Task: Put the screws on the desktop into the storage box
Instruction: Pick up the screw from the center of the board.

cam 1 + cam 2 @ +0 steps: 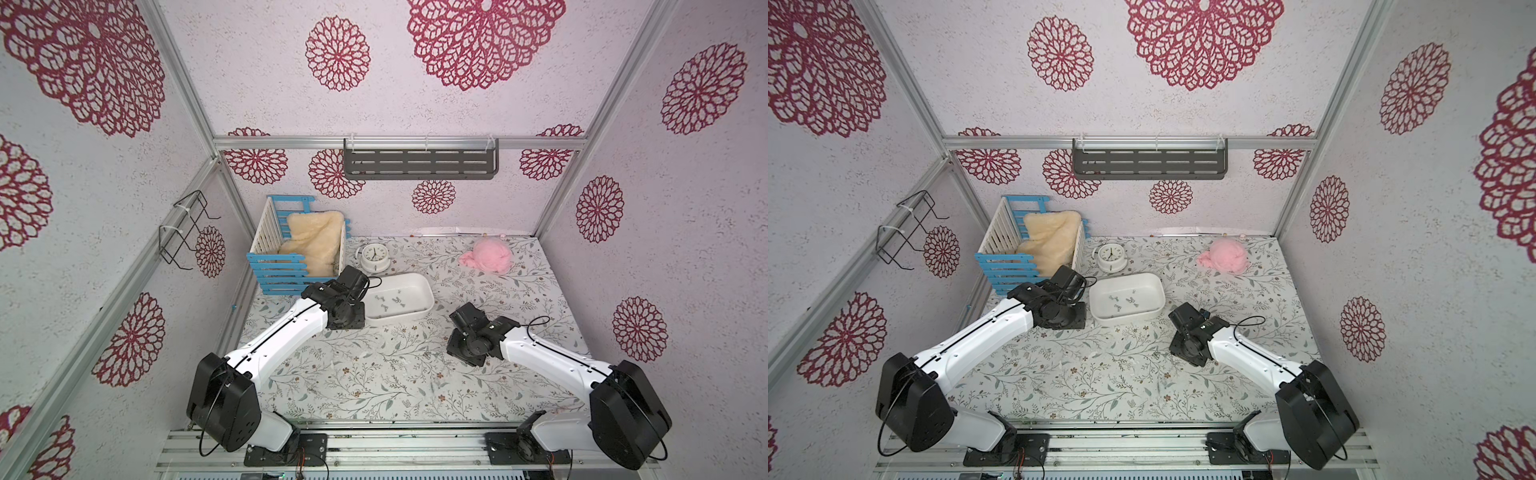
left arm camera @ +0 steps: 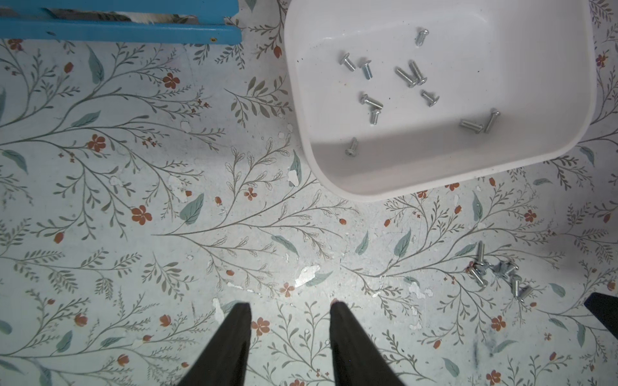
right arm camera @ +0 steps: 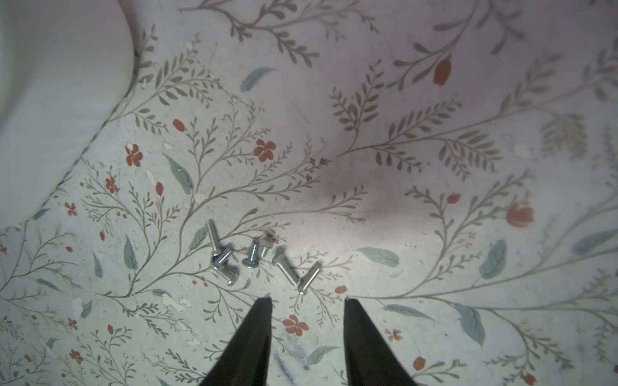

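Observation:
The white storage box (image 1: 428, 293) (image 1: 1156, 289) sits on the leafy desktop (image 1: 374, 374) with several silver screws (image 2: 406, 77) (image 1: 392, 300) lying in it. Several more screws (image 3: 253, 255) (image 2: 480, 250) lie in a loose cluster on the desktop in front of the box's near right corner (image 3: 50, 117). My right gripper (image 3: 306, 300) hangs open just short of that cluster, nothing between its fingers. My left gripper (image 2: 289, 305) is open over bare desktop beside the box's left end (image 2: 301, 110), also empty. In both top views the wrists hide the fingers.
A blue-and-white slatted crate (image 1: 291, 257) with a cream fleece stands at the back left, close behind my left wrist. A round white clock (image 1: 374, 255) stands behind the box. A pink cloth (image 1: 488, 255) lies at the back right. A grey shelf (image 1: 419, 164) hangs on the back wall.

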`<state>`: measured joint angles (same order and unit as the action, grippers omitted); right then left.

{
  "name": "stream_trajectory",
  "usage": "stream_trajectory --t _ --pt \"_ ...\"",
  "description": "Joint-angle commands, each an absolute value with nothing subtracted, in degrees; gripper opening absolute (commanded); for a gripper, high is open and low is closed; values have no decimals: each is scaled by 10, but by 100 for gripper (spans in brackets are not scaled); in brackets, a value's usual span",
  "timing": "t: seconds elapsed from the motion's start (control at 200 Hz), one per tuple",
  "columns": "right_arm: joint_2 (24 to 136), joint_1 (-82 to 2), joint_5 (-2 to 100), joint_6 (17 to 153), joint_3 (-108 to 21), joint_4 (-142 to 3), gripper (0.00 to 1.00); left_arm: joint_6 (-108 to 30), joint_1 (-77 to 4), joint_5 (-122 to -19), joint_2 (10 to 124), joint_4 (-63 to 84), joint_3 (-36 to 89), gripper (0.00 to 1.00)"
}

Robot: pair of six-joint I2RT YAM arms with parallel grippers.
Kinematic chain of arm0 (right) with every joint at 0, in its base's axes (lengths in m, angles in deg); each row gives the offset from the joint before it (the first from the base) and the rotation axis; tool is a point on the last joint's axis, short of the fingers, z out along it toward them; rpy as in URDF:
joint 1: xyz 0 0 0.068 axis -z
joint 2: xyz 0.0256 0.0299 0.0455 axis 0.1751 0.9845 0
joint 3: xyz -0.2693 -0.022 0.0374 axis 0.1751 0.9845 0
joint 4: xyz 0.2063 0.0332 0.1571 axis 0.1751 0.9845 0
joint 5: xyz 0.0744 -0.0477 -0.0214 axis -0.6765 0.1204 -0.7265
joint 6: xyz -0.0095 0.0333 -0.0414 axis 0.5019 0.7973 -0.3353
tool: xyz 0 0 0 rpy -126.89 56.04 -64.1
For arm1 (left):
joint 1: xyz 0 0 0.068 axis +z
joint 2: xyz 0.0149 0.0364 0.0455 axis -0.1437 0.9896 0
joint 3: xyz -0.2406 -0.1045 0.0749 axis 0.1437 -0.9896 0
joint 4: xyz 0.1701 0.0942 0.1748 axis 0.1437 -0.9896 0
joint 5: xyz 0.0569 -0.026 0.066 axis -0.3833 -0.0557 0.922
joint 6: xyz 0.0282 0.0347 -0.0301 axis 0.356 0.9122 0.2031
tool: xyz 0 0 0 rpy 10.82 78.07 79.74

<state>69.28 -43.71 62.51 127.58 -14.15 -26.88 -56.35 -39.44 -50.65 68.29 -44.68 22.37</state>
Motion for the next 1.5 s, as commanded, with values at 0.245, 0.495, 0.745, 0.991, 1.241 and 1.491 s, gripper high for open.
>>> stream_trajectory --t 0.245,0.495,0.745,0.991,1.241,1.491 --pt "717 -441 577 1385 -127 -276 40 -560 -390 -522 674 -415 227 44" --pt "731 -441 567 1440 -129 -285 41 -557 -385 -522 657 -416 215 44" --pt "762 -444 553 1474 -129 -299 39 -557 -380 -533 636 -417 200 44" --pt "802 -448 556 1476 -169 -282 38 -554 -380 -544 627 -417 190 44" --pt "832 -448 558 1474 -184 -263 37 -550 -376 -539 613 -417 174 45" --pt "834 -449 564 1474 -188 -252 36 -546 -370 -544 614 -417 170 45"
